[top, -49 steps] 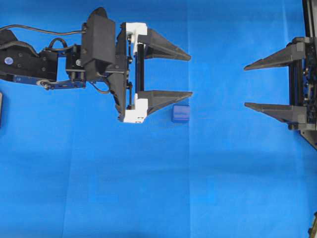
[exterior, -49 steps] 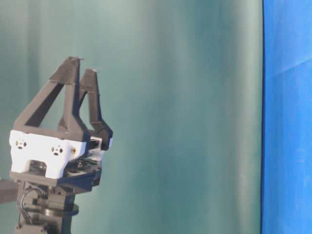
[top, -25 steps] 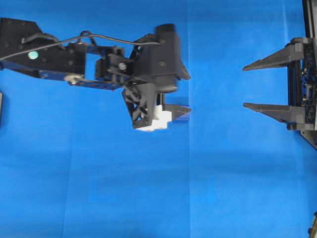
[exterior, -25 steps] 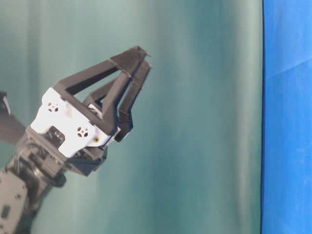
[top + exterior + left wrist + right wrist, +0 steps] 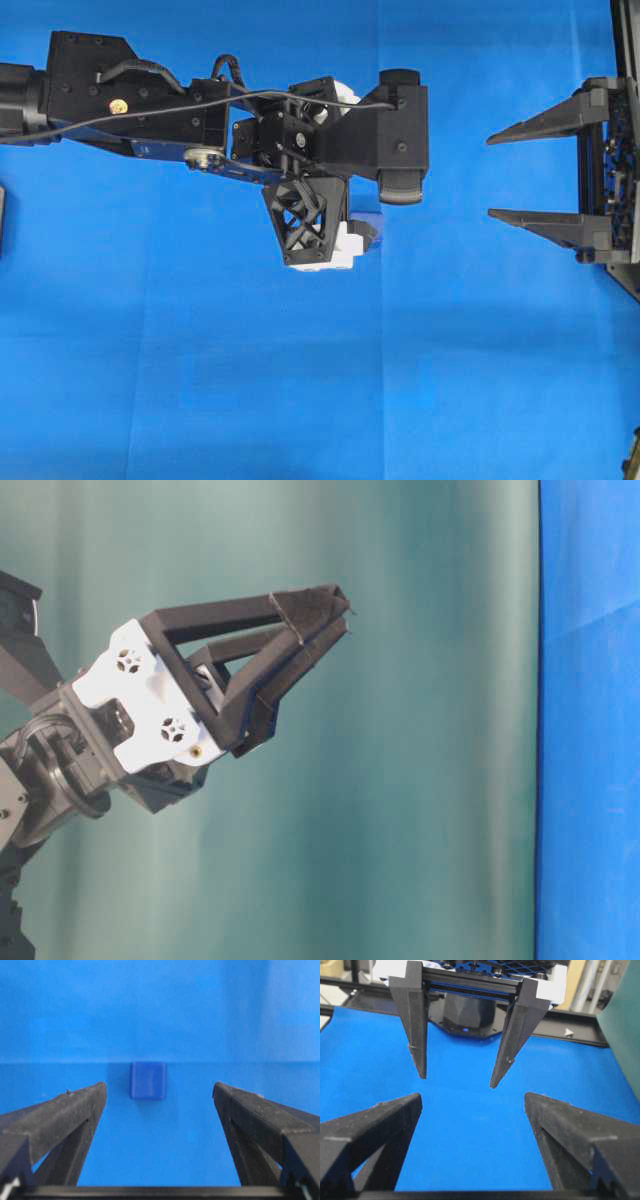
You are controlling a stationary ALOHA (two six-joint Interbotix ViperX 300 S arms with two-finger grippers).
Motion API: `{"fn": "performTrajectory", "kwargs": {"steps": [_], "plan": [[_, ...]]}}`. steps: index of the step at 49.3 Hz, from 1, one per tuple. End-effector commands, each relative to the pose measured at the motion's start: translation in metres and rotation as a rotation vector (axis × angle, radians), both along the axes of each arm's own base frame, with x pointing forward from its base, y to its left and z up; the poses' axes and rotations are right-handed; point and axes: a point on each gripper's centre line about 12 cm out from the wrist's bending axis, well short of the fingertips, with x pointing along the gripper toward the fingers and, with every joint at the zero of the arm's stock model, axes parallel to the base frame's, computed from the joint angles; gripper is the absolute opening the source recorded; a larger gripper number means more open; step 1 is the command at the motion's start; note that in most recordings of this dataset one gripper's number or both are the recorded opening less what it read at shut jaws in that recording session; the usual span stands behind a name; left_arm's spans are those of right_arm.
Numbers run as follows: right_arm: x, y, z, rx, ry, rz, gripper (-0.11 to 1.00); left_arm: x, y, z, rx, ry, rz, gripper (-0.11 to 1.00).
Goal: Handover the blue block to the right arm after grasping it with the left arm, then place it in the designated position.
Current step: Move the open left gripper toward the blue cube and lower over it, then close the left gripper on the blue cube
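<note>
The blue block (image 5: 148, 1080), a cube with no long axis, sits flat and square-on between the left end effector's (image 5: 159, 1095) wide-spread, empty fingers. The right end effector (image 5: 492, 175) is fully spread too, empty, well apart.

Readable text: none in any view.
Left arm (image 5: 150, 95): bare black housing, no lettering; one small round gold spot, too small to read.
Blue block (image 5: 148, 1080): plain faces, no print.
Right arm (image 5: 610, 170): black frame, nothing legible.
Cloth (image 5: 300, 380): plain blue, no marks or numbers.
</note>
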Motion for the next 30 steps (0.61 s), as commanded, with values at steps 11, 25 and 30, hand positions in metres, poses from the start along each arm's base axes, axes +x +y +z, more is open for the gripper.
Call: {"fn": "performTrajectory", "kwargs": {"steps": [11,25,30], "plan": [[0.0030,-0.0001,0.0107,0.005,-0.028,-0.001,0.98,-0.0020,-0.0012,0.0152,-0.002,-0.031,0.003,0.91],[0.0031,-0.0001,0.0111,0.006,-0.028,-0.001,0.98,-0.0016,-0.0012,0.0164,0.002,-0.034,-0.002,0.91],[0.0031,-0.0004,0.0111,0.005,-0.028,-0.002,0.98,-0.0016,-0.0012,0.0164,0.002,-0.034,-0.002,0.91]]}}
